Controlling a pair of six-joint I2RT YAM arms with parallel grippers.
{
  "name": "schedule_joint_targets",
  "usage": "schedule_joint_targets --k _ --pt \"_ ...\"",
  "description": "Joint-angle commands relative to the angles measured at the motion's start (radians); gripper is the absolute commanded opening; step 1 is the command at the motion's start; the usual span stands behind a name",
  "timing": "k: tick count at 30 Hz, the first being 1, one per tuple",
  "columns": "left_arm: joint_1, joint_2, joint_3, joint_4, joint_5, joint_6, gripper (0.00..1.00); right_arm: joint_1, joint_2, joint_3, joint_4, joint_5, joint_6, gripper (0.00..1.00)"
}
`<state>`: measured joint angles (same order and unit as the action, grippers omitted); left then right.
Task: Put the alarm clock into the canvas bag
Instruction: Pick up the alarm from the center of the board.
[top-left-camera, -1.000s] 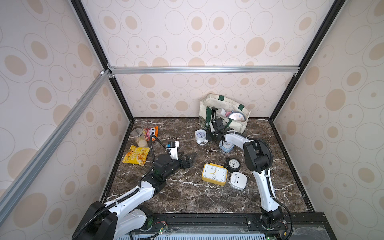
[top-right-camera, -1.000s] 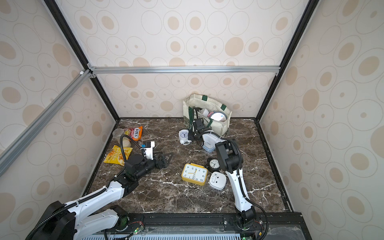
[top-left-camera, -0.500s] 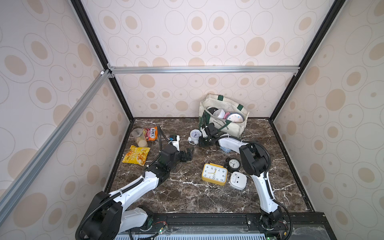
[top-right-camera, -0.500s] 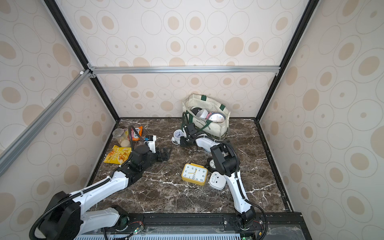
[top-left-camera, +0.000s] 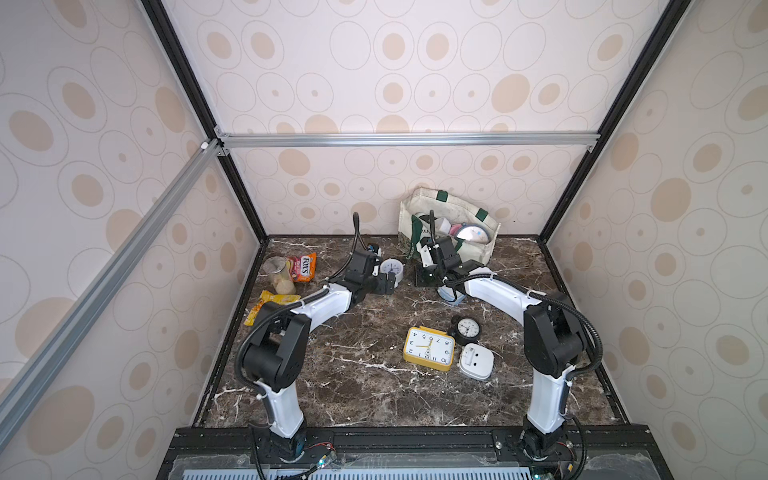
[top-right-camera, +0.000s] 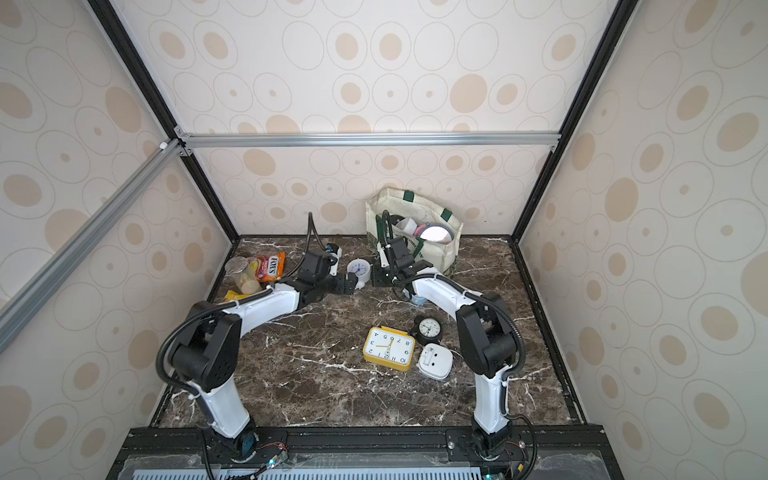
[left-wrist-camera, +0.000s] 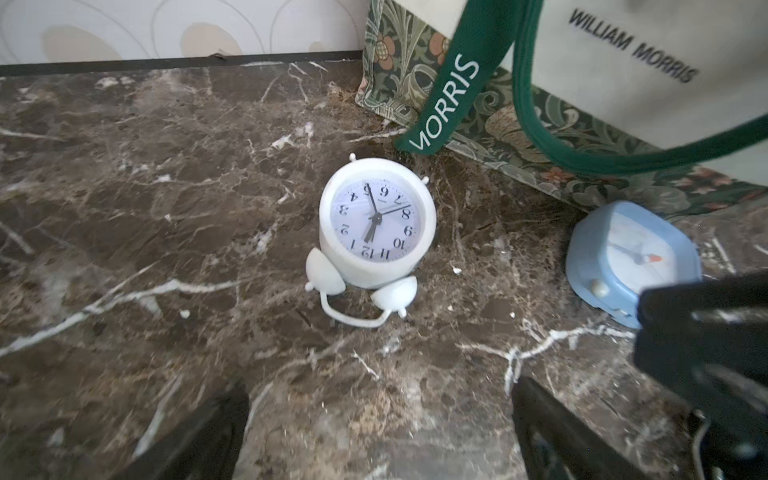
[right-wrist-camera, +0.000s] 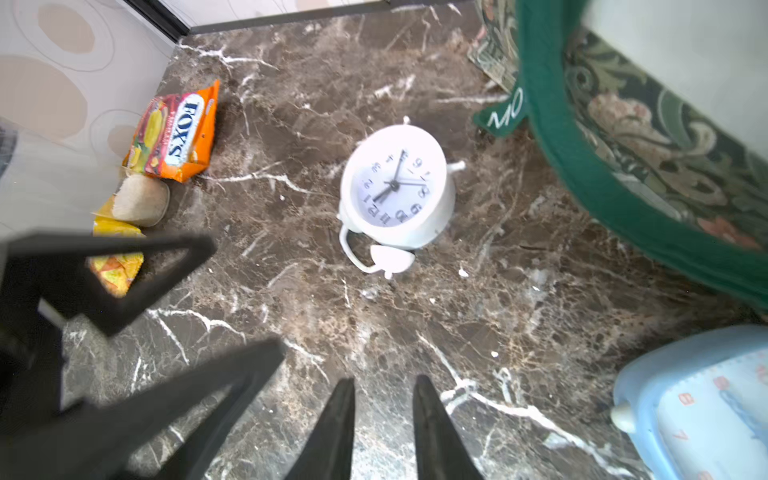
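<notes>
White plastic, likely light and slick, the alarm clock (left-wrist-camera: 376, 232) lies face-up on the marble (left-wrist-camera: 166, 208) just beside the canvas bag (left-wrist-camera: 648, 50), so grip its round body with your wide-open left gripper (left-wrist-camera: 378, 395), since your right gripper (right-wrist-camera: 383, 386) is only part open and empty.

A round white twin-bell alarm clock (top-left-camera: 391, 268) is seen lying face-up near frame centre, just left of the upright, open cream green-handled canvas bag (top-left-camera: 478, 250).

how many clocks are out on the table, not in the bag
5: white bell clock near the bag's corner; blue clock just in front of the bag; yellow clock, black clock and white square clock, apparently face down, grouped nearer the front. The bag may hide more.
</notes>
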<state>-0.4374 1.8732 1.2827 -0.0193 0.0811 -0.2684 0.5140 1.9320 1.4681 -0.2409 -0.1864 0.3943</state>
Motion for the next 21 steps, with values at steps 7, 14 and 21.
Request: schedule_joint_targets --k 7,14,21 --pt "0.006 0.279 0.428 -0.29 -0.038 0.131 0.98 -0.008 -0.068 -0.113 0.02 -0.078 0.024 0.27" --pt "0.005 0.381 0.525 -0.317 -0.05 0.118 0.98 -0.009 -0.112 -0.152 0.029 -0.087 0.027 0.27" --pt "0.0 0.445 0.577 -0.318 -0.035 0.113 0.98 -0.009 -0.111 -0.173 0.048 -0.117 0.042 0.27"
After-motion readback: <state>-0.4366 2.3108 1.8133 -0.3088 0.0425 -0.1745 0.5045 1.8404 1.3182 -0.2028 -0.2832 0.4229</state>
